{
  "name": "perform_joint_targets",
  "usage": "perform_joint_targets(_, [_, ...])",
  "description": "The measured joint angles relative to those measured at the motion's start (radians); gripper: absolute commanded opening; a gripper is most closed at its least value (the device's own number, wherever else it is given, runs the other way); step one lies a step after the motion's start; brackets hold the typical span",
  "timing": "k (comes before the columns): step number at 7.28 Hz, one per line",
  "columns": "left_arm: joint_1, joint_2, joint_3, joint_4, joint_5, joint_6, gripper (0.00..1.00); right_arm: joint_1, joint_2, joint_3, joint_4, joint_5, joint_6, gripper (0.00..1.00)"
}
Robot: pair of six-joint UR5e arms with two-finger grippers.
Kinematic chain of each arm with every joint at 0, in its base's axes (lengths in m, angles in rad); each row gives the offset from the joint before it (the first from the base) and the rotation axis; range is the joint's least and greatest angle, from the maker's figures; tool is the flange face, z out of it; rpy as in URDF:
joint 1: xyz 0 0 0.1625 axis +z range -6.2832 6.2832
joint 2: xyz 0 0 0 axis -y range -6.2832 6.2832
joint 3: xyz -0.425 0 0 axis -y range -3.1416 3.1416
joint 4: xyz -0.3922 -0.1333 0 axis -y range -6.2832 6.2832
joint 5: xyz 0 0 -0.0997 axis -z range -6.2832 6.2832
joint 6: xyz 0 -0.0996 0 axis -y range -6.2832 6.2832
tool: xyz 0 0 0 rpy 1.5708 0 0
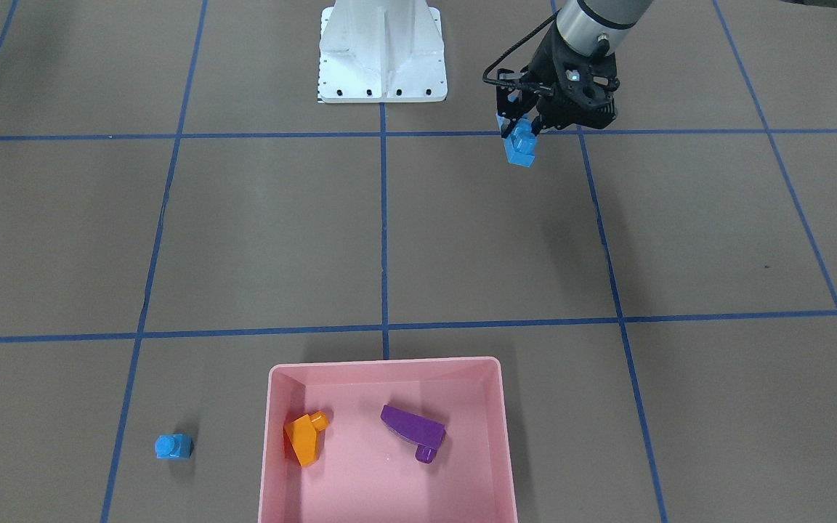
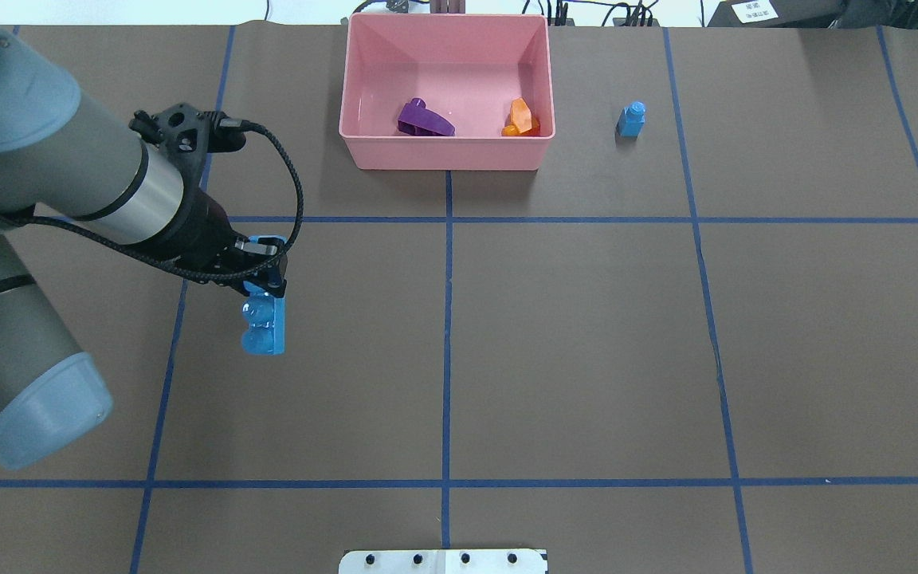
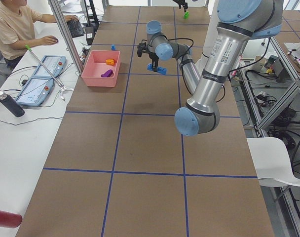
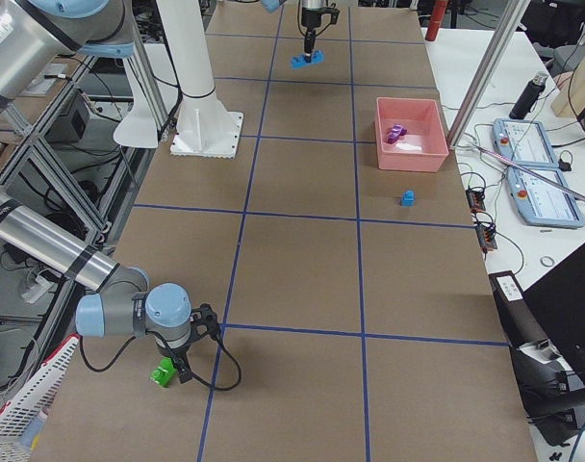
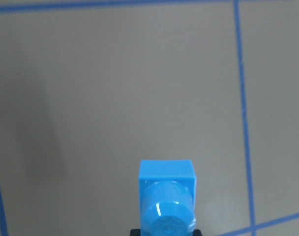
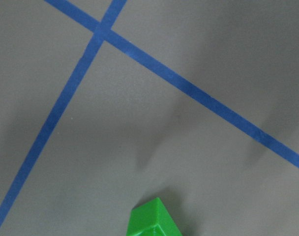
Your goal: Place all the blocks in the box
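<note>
My left gripper [image 2: 264,281] is shut on the middle of the long blue block [image 2: 263,323] and holds it over the table, well short of the pink box [image 2: 447,153]. The block also shows in the front view [image 1: 521,145] and end-on in the left wrist view [image 5: 167,196]. The orange block [image 2: 520,119] and the purple block [image 2: 424,119] lie inside the box. The small blue block [image 2: 631,119] stands on the table beside the box. My right gripper [image 4: 174,371] is at the green block [image 4: 162,373], far from the box. It is open.
The white metal base [image 1: 382,51] stands at the robot's edge of the table. Blue tape lines cross the brown table. An operator [image 3: 12,29] sits at a side bench with tablets [image 3: 39,79] and a bottle [image 3: 9,104].
</note>
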Motion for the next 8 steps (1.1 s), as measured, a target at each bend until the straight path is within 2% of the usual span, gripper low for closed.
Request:
perform_joint_targets(2, [-0.068,-0.218,0.246,-0.01,0.004,-0.03,0.0,-0.001,0.002,-0.024,0.004,0.029,0.0,1.0])
perform_joint_targets(5, [-0.118,-0.378,0.524,-0.128,0.004,-0.081,0.0,-0.003,0.036,-0.089,0.016,0.046,-0.001,1.0])
perform_joint_targets(7, [-0.129,-0.418,0.596,-0.171,0.004,-0.104,0.0,-0.003,0.051,-0.141,0.017,0.094,0.01,0.98])
perform_joint_targets(8, [-0.131,-0.431,0.614,-0.176,0.004,-0.115,0.0,-0.003,0.053,-0.158,0.017,0.105,0.014,0.91])
